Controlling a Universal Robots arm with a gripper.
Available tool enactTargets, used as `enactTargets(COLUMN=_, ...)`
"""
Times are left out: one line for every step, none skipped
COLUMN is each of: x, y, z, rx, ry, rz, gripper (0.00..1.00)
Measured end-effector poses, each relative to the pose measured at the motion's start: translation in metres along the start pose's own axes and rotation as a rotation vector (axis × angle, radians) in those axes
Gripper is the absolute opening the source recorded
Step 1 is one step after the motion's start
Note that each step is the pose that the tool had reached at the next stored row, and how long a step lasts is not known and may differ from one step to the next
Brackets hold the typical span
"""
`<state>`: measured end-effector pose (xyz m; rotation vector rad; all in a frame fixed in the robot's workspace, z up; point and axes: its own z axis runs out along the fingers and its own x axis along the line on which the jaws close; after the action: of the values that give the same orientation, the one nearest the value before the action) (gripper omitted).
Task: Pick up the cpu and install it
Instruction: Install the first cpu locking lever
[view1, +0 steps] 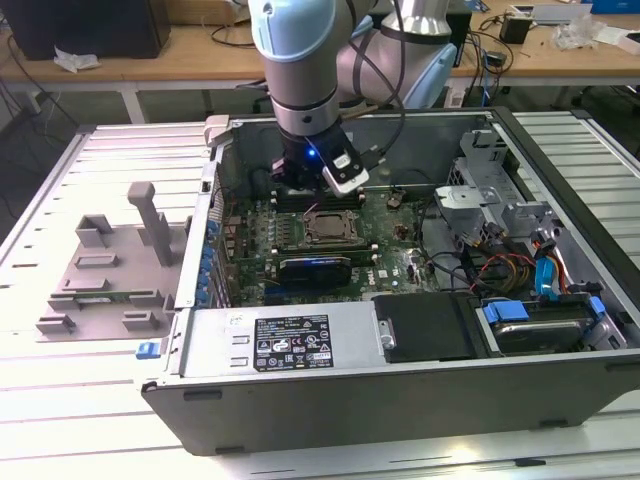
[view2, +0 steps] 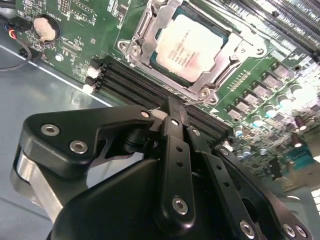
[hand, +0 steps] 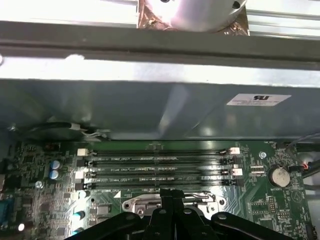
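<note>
You are looking across a ribbed metal desk, and pale light is glaring off its near slats. Behind it a long wooden desk is running across the back on white legs, with dark floor showing beneath. A black box is sitting toward the exterior view's left, and loose cables are lying toward its right.

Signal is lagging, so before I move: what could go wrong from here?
1. The gripper hangs low over the memory slots; a drop could scrape them.
2. The cpu lies in the socket right beside it; a sideways brush might shift it.
</note>
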<state>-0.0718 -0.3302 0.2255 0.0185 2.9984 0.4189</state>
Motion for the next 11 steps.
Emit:
enactTargets(x=-0.0001, y=0.0009, z=0.0005, rx=0.0005, ry=-0.0014, rz=0.004, gripper=0.11)
enactTargets(x=-0.0002, y=0.0017, z=0.0009, rx=0.0009, ry=-0.0023, rz=0.008, gripper=0.11)
enactTargets(x=-0.0002, y=0.0025, z=0.0014, rx=0.0014, ry=-0.0033, rz=0.012, gripper=0.11)
enactTargets(x=-0.0002, y=0.0035, z=0.0018, rx=0.0018, ry=-0.0044, rz=0.015, gripper=0.11)
enactTargets(x=-0.0003, y=0.0053, z=0.0027, rx=0.0024, ry=-0.006, rz=0.021, gripper=0.11)
enactTargets(x=-0.0002, y=0.0064, z=0.003, rx=0.0028, ry=-0.0066, rz=0.023, gripper=0.11)
enactTargets(x=-0.0002, y=0.0075, z=0.0035, rx=0.003, ry=-0.0074, rz=0.026, gripper=0.11)
enactTargets(x=-0.0001, y=0.0087, z=0.004, rx=0.0033, ry=-0.0081, rz=0.028, gripper=0.11)
enactTargets(x=-0.0002, y=0.0087, z=0.004, rx=0.0033, ry=-0.0082, rz=0.028, gripper=0.11)
enactTargets(x=-0.0001, y=0.0087, z=0.004, rx=0.0033, ry=-0.0081, rz=0.028, gripper=0.11)
enactTargets(x=-0.0002, y=0.0088, z=0.0041, rx=0.003, ry=-0.0082, rz=0.028, gripper=0.11)
